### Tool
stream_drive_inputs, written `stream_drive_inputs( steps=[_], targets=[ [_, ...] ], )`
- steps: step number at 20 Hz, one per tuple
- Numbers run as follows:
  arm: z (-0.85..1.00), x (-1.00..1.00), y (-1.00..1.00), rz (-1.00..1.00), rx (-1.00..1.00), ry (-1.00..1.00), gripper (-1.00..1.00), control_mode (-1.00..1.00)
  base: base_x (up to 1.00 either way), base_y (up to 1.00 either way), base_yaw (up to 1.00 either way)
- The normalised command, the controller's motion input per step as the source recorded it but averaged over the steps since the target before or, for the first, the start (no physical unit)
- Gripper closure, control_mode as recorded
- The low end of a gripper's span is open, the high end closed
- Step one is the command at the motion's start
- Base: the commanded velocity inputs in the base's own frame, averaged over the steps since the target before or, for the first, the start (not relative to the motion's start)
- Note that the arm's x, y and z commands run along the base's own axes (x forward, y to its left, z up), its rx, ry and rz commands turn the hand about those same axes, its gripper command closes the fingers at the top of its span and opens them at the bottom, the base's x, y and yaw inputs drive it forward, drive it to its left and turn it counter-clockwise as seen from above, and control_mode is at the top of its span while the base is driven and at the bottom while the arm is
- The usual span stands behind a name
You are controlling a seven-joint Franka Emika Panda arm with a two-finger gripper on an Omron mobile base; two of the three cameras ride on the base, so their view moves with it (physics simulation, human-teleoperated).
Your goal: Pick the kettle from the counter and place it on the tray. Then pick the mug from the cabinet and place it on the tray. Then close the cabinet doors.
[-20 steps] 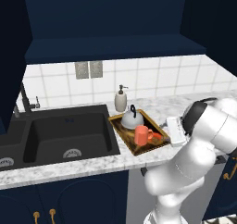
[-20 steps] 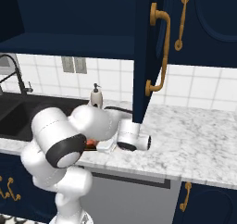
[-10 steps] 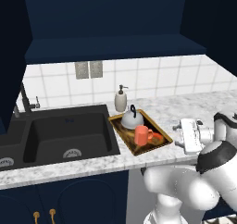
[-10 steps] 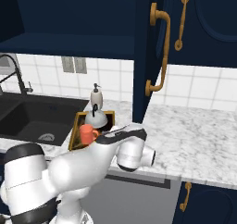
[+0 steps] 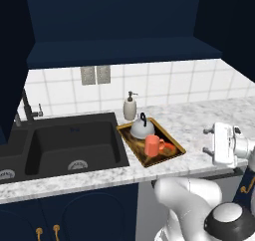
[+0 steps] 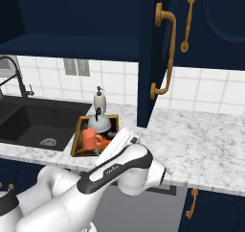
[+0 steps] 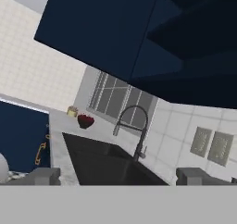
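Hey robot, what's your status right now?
Tool open, empty. Kettle and mug on tray. Cabinet door open, nothing blocking it.

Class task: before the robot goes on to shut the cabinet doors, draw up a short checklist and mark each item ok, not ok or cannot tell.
1. Kettle on the tray: ok.
2. Mug on the tray: ok.
3. Gripper open and holding nothing: ok.
4. Cabinet door already shut: not ok, it stands open.
5. Brass handle free to reach: ok.
6. Other door's position: cannot tell.
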Motion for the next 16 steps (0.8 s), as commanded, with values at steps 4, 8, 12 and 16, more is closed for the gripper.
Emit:
stream_drive_inputs(
  steps=[4,8,12,16],
  targets=[
    [0.50,-0.18,-0.51,-0.04,0.11,-0.08,-1.00,-1.00,0.00,0.00,0.00],
    [0.36,-0.05,-0.71,-0.06,0.12,-0.06,-1.00,-1.00,0.00,0.00,0.00],
    [0.33,0.00,-0.63,-0.04,0.12,-0.11,-1.00,-1.00,0.00,0.00,0.00],
    [0.37,0.00,-0.58,-0.03,0.07,-0.09,-1.00,-1.00,0.00,0.00,0.00]
  ],
)
